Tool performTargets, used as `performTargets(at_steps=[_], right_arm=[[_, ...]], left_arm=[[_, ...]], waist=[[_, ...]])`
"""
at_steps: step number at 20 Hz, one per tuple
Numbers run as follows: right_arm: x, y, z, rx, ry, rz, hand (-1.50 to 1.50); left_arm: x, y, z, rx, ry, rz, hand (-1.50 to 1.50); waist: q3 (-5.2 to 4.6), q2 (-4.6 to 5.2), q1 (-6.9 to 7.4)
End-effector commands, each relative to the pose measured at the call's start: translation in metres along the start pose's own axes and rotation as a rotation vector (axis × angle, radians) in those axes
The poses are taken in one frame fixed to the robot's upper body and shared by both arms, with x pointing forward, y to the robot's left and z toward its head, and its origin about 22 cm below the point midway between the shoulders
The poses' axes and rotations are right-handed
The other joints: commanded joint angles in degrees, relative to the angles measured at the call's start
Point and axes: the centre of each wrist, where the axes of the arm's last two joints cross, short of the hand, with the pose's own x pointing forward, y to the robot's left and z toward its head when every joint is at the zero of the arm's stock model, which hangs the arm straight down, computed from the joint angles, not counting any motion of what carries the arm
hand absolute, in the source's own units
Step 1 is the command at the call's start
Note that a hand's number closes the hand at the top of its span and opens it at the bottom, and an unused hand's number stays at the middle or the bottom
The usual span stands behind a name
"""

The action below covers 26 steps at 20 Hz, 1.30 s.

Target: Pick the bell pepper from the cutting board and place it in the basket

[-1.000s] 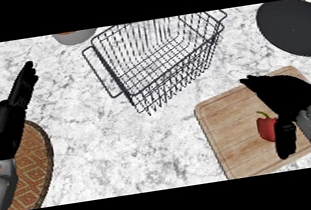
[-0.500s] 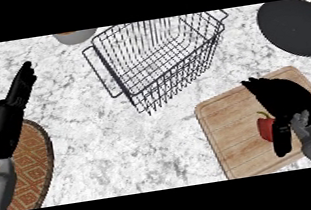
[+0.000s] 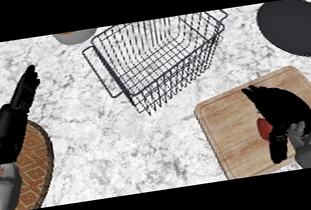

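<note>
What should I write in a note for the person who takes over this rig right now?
Right robot hand: open over the bell pepper, which lies on the cutting board.
Left robot hand: open, resting at the view's left, holding nothing.
Basket: up-left of the board, pepper not in it yet.
Done: right hand brought to the pepper.
Left: grasp the pepper, lift it, carry it to the basket, release.

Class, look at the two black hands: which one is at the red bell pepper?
The right hand, over the wooden cutting board, its fingers and thumb not yet closed round the bell pepper. The left hand rests open at the view's left.
</note>
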Motion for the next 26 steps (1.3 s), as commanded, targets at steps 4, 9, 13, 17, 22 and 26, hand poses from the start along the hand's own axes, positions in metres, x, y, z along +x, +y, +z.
performTargets(at_steps=[4,9,13,17,22,26], right_arm=[[0.001,0.012,-0.014,0.026,0.043,0.022,-1.5],[-0.014,0.014,-0.019,0.022,0.044,0.002,-1.5],[-0.037,0.022,-0.024,0.037,0.038,-0.001,-1.5],[-0.023,0.036,-0.028,0.052,0.04,-0.057,1.5],[-0.032,0.041,-0.042,0.014,0.011,-0.011,1.5],[-0.024,0.038,-0.039,-0.022,-0.032,0.035,1.5]], left_arm=[[-0.005,-0.005,0.001,0.002,-0.011,0.009,0.0],[-0.003,0.013,-0.008,0.004,0.003,-0.007,0.0],[-0.022,0.002,-0.007,0.005,0.017,0.004,0.0],[-0.001,0.006,0.005,0.006,-0.003,-0.009,0.0],[0.008,-0.009,-0.02,-0.007,-0.011,0.008,0.0],[-0.007,-0.009,0.006,0.003,-0.011,0.001,0.0]], waist=[[0.0,0.02,0.07],[0.0,0.02,0.01],[0.0,0.07,-0.02],[0.01,0.0,0.09],[0.02,0.09,0.05],[0.0,0.02,0.17]])
